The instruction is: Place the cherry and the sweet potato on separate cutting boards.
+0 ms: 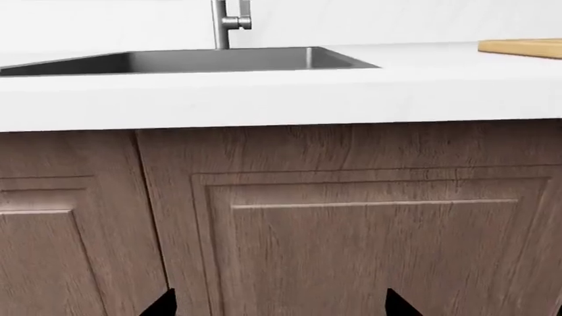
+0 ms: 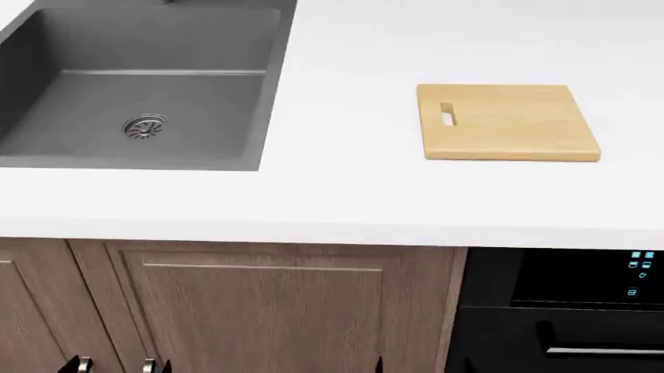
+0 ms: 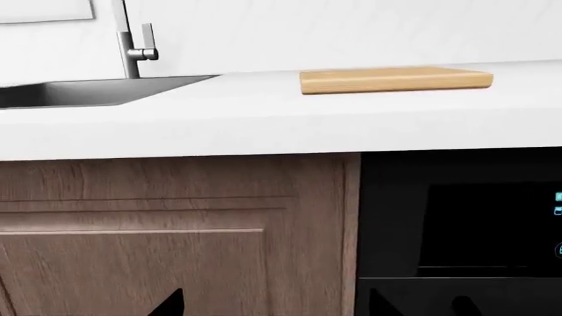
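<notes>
A white worktop [image 2: 353,194] runs across the head view, with a grey sink [image 2: 62,155] set into it at the left and one cutting board [image 2: 518,128] lying flat at the right, well apart from the sink. The board has rounded corners and a slot handle near its left edge, and nothing rests on it. No cherry, sweet potato or second board shows in any view. Below the worktop are wooden cabinet doors [image 2: 260,303] and, to their right, a black appliance [image 2: 560,311] with small lit symbols. Each wrist view looks at the cabinet front from just above worktop height; the faucet [image 3: 131,46] stands behind the sink. Only dark fingertips of the left end effector [image 1: 276,306] and right end effector [image 3: 276,306] show, spread wide with nothing between them.
</notes>
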Robot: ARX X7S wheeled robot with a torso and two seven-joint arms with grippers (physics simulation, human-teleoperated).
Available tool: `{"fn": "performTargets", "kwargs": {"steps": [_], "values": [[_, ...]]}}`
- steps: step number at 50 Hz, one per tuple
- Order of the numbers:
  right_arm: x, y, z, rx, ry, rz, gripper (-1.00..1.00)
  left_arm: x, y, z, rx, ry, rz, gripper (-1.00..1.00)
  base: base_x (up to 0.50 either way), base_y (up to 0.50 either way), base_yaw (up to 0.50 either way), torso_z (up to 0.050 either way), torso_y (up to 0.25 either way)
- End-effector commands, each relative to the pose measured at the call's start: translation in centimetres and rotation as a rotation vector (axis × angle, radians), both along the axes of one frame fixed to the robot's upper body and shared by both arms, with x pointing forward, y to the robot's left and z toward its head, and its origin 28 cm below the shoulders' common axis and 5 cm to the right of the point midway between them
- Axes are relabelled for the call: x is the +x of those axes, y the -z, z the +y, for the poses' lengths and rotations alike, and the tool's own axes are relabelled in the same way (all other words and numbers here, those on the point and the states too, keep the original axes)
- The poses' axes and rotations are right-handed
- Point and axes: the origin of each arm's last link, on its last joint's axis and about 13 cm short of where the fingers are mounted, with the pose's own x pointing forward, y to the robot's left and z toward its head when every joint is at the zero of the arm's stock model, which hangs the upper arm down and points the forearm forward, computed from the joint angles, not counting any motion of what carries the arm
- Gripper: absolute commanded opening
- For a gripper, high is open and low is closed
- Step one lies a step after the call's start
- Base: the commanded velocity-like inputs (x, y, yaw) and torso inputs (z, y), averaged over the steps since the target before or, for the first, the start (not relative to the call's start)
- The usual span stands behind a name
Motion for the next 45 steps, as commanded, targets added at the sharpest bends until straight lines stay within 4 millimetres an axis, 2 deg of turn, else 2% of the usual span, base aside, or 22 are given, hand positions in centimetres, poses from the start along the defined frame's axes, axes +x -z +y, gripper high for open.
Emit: {"fn": "performTargets", "kwargs": {"steps": [1, 14, 45], "values": [[-0.03, -0.01, -0.06, -0.014, -0.004, -0.006, 1.0, 0.03, 0.1, 0.09, -0.001, -0.001, 0.012, 1.0, 0.0, 0.0, 0.0, 0.0, 0.0], [-0.04, -0.15, 0.07, -0.019, -0.016, -0.01, 1.0, 0.12, -0.06, 0.29, -0.015, -0.024, 0.018, 1.0, 0.0, 0.14, 0.0, 0.0, 0.0], [-0.06, -0.08, 0.1, -0.032, -0.018, -0.003, 1.0, 0.17, -0.06, 0.29, -0.019, -0.038, 0.022, 1.0, 0.0, 0.5, 0.0, 0.0, 0.0]]}}
